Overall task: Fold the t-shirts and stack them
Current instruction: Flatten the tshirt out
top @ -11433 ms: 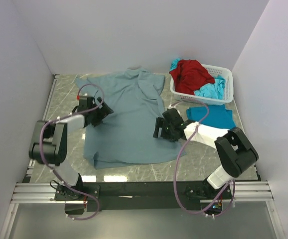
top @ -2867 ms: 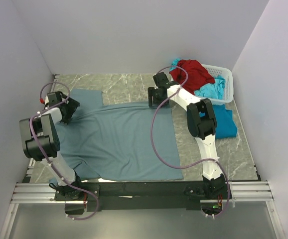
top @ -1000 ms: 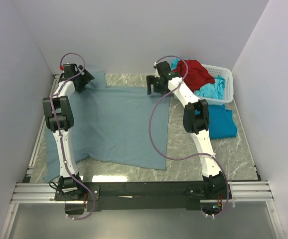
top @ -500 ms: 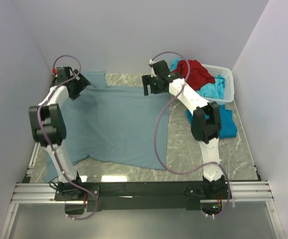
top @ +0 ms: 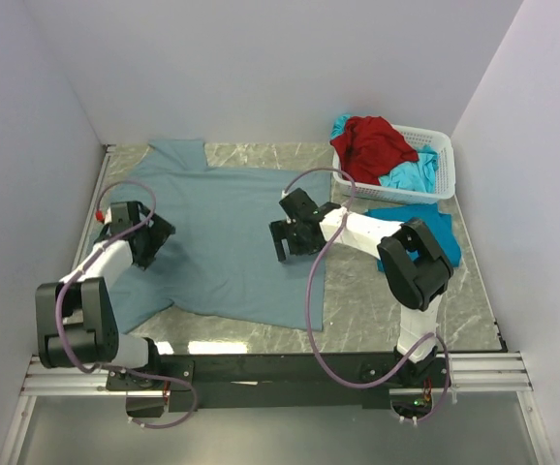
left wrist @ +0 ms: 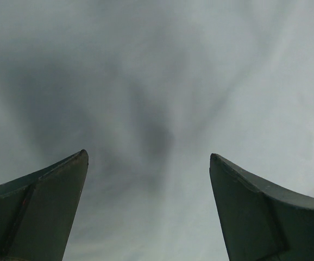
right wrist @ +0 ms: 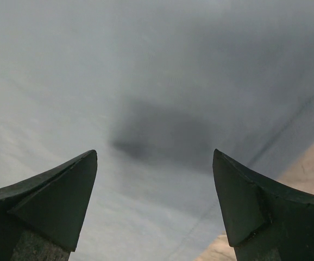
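Currently: large dusty grey-blue cloth t-shirt [top: 222, 218], spread over grey marbled tabletop [top: 367, 300]. Left gripper [top: 144, 240], jaws wide apart, empty, over the shirt's left part; right gripper [top: 290, 237], jaws likewise apart, empty, over its right part. Red cloth t-shirt [top: 367, 145] and bright turquoise t-shirt [top: 411, 177] heaped in white plastic lattice basket [top: 442, 147], far right corner; second turquoise shirt [top: 420, 228] on the table just beside the basket.

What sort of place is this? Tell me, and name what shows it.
Probably a robotics lab test cell: bare white walls box in a marble-look table, the left arm and right arm are bolted to a metal rail, and a grey-blue t-shirt lies spread out.
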{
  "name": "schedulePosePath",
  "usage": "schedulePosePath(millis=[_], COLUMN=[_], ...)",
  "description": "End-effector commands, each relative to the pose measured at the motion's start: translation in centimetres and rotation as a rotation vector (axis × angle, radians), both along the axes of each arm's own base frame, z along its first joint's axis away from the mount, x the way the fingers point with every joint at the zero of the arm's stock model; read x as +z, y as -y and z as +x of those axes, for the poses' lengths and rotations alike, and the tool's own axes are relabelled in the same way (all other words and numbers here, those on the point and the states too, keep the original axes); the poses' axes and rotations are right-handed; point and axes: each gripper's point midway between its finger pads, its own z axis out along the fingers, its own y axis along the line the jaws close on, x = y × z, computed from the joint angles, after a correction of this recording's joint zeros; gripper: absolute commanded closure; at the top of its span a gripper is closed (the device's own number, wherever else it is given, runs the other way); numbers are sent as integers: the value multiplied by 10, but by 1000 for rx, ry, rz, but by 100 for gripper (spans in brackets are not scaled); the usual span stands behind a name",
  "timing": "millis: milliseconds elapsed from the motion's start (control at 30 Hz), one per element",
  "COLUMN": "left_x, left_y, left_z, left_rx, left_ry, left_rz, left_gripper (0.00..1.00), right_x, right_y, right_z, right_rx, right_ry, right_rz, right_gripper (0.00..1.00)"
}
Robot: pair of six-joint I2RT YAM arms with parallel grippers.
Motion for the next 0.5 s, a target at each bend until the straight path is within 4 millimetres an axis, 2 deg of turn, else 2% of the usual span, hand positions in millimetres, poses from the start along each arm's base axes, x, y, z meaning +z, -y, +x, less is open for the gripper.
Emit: schedulePosePath(millis=[0, 200, 267, 367, 467], left_x=[4, -9, -12, -10, 1], left_y=[-14, -5, -4, -2, -5], left_z=[-5, -1, -4, -6, -9], left_rx=[115, 97, 96, 102, 128], left_ry=[34, 11, -13, -21, 1], left_rz=[33, -18, -25, -35, -24], left_gripper=[1, 1, 1, 1, 1], right_x=[15, -10, -13, -17, -21], right_y=[8, 30, 41, 53, 65], right_z=[18, 16, 21, 27, 35], right_rx=[-79, -113, -136, -158, -183], right_ry=[92, 36, 31, 26, 14], right_rz=[12, -44, -52, -66, -61], right_gripper=[7, 7, 7, 7, 7])
